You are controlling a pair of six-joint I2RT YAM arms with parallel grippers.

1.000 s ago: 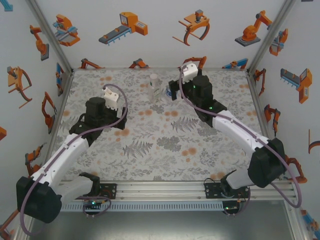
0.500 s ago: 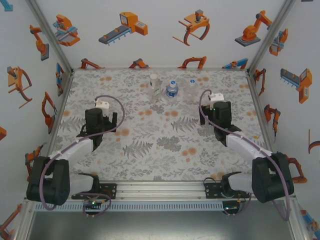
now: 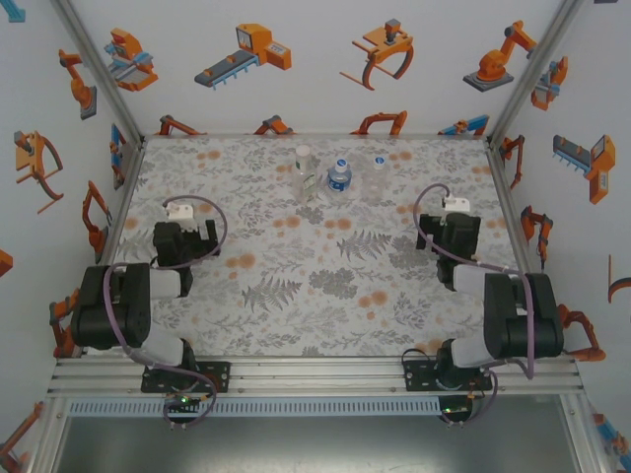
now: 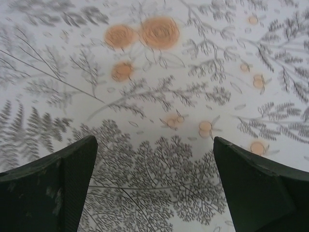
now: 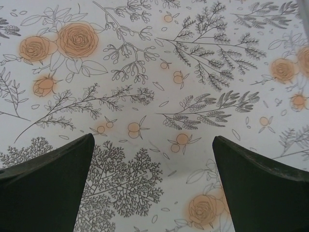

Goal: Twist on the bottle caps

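The 3 bottles (image 3: 339, 177) stand upright in a short row at 12 o'clock on the table (image 3: 296, 315), close together and well apart from both arms. The middle bottle (image 3: 339, 180) has a blue label; the 2 flanking it are plain and see-through. A spot that reads as a cap sits on top of each: left (image 3: 304, 152) white, middle (image 3: 341, 163) and right (image 3: 378, 160) blue. From above I cannot tell whether these caps are threaded tight or only resting on the necks.

Handling, as a judgement: the bottles look thin-walled and light, so they will tip or skid on the printed cloth if pushed from the side, and a hard squeeze would dent them. The best hold is low to mid body, with 1 gripper steadying while the other turns. The caps are small, stiff and probably smooth; pinch one across its rim, squarely from above, or it will cock on the thread.

Contents: too small and clear to tell whether any bottle holds liquid. None looks coloured inside.

The left gripper (image 4: 154, 141) sits at 9 o'clock, its jaws spread wide over bare cloth with nothing between them. The right gripper (image 5: 153, 139) at 3 o'clock is likewise spread and holds nothing.
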